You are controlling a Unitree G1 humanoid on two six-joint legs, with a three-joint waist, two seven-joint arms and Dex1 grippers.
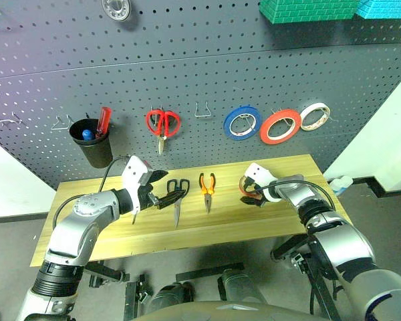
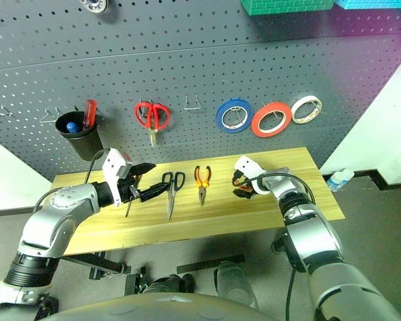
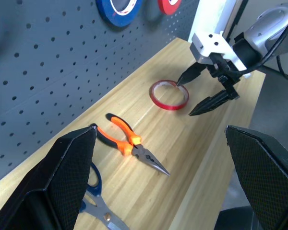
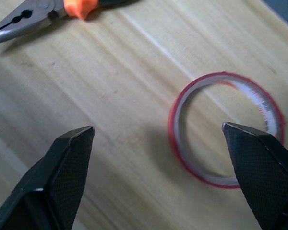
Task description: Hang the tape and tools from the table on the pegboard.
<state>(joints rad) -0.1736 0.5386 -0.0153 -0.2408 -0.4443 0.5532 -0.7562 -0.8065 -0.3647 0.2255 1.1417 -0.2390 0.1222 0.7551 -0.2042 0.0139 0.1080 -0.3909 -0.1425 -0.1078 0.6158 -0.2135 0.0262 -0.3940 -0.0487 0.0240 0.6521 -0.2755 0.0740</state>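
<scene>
Two black-fingered grippers hang over a long desk (image 1: 267,224) of pale yellowish wood planks, one at each side.

At the left, the left gripper (image 1: 162,190) has its fingers spread wide, holding nothing, well above the desk. Beside it, partly hidden by the gripper, lies a slim screwdriver (image 1: 134,212). Next come scissors with black handles (image 1: 178,194), blades pointing toward the front edge, then small pliers with orange-and-black handles (image 1: 207,188), nose toward the front edge too. Further right, a thin red-orange tape ring (image 4: 225,129) lies flat on the wood. The right gripper (image 1: 252,191) hovers over it, fingers wide apart and gripping nothing.

From the left wrist, the right gripper's fingers show poised at the ring's rim; whether they touch cannot be told. The right wrist view looks down on the ring, showing its pale inner core and the pliers' grey nose nearby.

Behind the desk stands a dark grey pegboard (image 1: 187,60) dotted with holes. Left to right it carries bare wire hooks, a black cup (image 1: 92,144) holding a red-handled tool, red-handled scissors (image 1: 162,124), another wire hook (image 1: 204,109), then a blue tape roll (image 1: 242,123), a red-orange roll (image 1: 281,126) and a white roll (image 1: 315,116). Grey floor lies beneath.
</scene>
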